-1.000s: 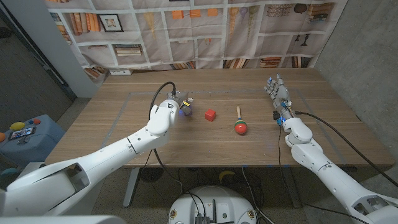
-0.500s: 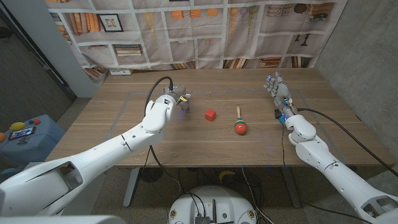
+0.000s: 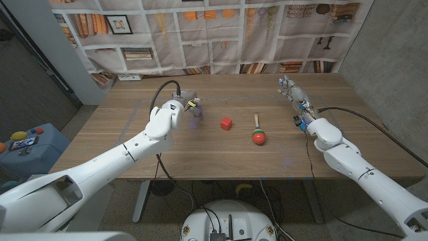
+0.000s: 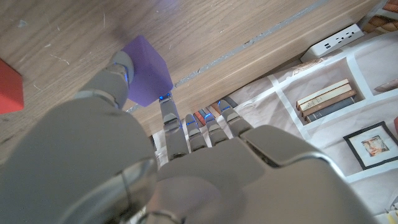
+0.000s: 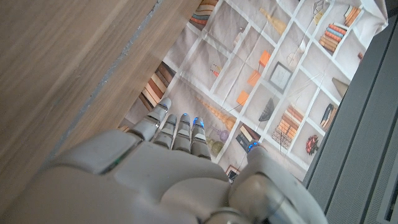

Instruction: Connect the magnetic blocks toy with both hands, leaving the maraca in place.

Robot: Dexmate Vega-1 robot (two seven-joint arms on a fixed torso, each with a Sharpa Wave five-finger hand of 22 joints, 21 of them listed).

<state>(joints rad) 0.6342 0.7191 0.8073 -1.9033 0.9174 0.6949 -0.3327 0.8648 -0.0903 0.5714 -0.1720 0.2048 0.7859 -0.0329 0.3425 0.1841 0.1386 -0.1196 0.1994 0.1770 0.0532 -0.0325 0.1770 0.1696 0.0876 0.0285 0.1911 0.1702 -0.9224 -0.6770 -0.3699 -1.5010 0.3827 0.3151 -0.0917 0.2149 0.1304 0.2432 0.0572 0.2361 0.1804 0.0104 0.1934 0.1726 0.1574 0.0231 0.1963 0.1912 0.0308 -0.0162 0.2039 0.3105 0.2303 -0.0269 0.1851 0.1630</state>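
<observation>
A purple block [image 3: 194, 114] [image 4: 147, 77] is pinched between the thumb and a finger of my left hand [image 3: 183, 105], left of centre on the table. A red block [image 3: 227, 124] [image 4: 9, 93] lies on the wood a short way to its right, apart from it. Further right, the maraca [image 3: 258, 134] lies with its red head toward me and its wooden handle pointing away. My right hand [image 3: 293, 91] [image 5: 180, 168] hovers over the far right of the table with fingers stretched out, holding nothing, well clear of the maraca.
The wooden table [image 3: 140, 174] has faint tape lines on its top. A bookshelf-print curtain [image 3: 221, 33] hangs behind the far edge. A white power strip [image 3: 129, 77] lies at the back left corner.
My left hand has risen a little with the purple block. My right hand has shifted toward the far edge and slightly left.
</observation>
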